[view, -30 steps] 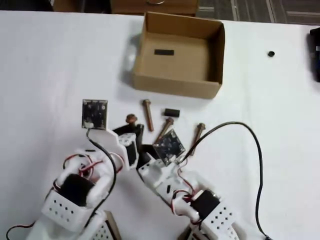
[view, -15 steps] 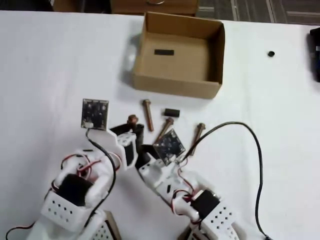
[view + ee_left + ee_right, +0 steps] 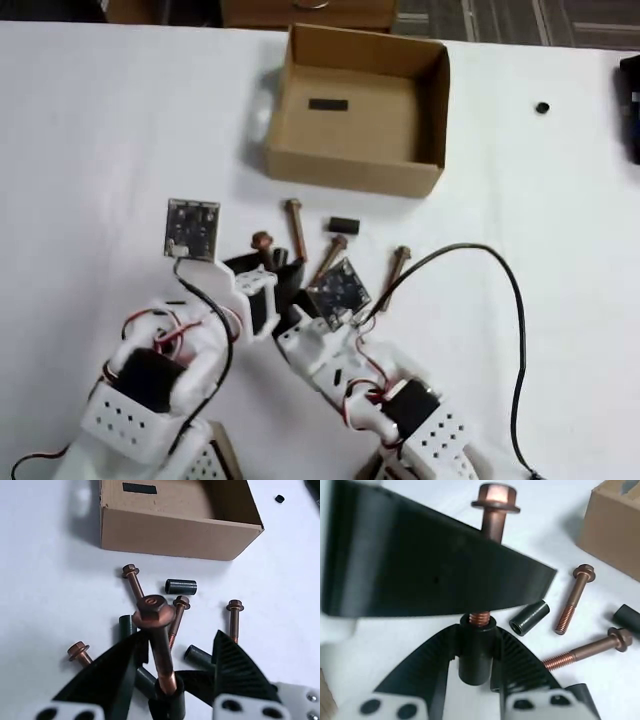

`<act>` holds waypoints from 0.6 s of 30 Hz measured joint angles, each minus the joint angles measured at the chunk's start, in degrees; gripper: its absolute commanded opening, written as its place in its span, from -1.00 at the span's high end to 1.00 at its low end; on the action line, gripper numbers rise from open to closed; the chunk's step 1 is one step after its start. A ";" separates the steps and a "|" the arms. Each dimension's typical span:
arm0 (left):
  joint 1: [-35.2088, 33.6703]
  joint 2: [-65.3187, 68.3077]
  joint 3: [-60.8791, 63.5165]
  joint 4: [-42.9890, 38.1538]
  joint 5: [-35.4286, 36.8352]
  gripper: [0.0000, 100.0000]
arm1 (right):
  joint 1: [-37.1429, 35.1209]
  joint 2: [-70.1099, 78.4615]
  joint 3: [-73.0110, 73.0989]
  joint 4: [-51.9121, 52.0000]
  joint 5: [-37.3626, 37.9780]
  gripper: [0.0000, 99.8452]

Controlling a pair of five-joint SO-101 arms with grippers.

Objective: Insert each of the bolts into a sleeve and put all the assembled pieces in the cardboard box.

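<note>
On white tbl point(image 3: 100, 120), L hand point(image 3: 181, 635) open round bolt point(image 3: 161, 650), R hand point(image 3: 477, 637) gripping sleeve point(image 3: 475, 655)

The cardboard box point(image 3: 350, 172) is open at the top with free air above it, so the way in from above is open. A small dark piece point(image 3: 328, 104) lies flat on its floor. Between the box's near wall and the arms the table is crowded. A bolt point(image 3: 295, 228), a second bolt point(image 3: 330, 255), a third bolt point(image 3: 397, 265) and a lying sleeve point(image 3: 344, 224) leave narrow gaps. Farther from the box, the left gripper point(image 3: 180, 640) and the right gripper point(image 3: 476, 640), clamped on an upright sleeve point(image 3: 474, 665), stand close together and block the middle. Beside the box toward the left arm, wide white table point(image 3: 120, 130) lies open. Toward the right arm a black cable point(image 3: 517, 300) loops.
</note>
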 measured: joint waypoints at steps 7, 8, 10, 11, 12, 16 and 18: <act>3.25 0.00 0.00 0.00 -0.09 0.56 | 0.09 0.00 0.00 0.00 0.00 0.96; 3.69 0.00 0.00 0.00 -0.09 0.56 | 0.09 0.00 0.00 0.00 0.00 0.96; 3.78 0.00 0.00 0.00 -0.09 0.56 | 0.09 0.00 0.00 0.00 0.00 0.96; 3.78 0.00 0.00 0.00 -0.09 0.56 | 0.09 0.00 0.00 0.00 0.00 0.96; 3.69 0.00 0.00 0.18 -0.18 0.56 | 0.09 0.00 0.00 0.00 0.00 0.96; 2.64 0.00 0.00 1.58 -0.26 0.56 | 0.09 0.00 0.00 0.00 0.00 0.96; 2.64 0.00 0.00 2.37 -0.26 0.56 | 0.62 0.00 0.00 0.00 0.00 0.96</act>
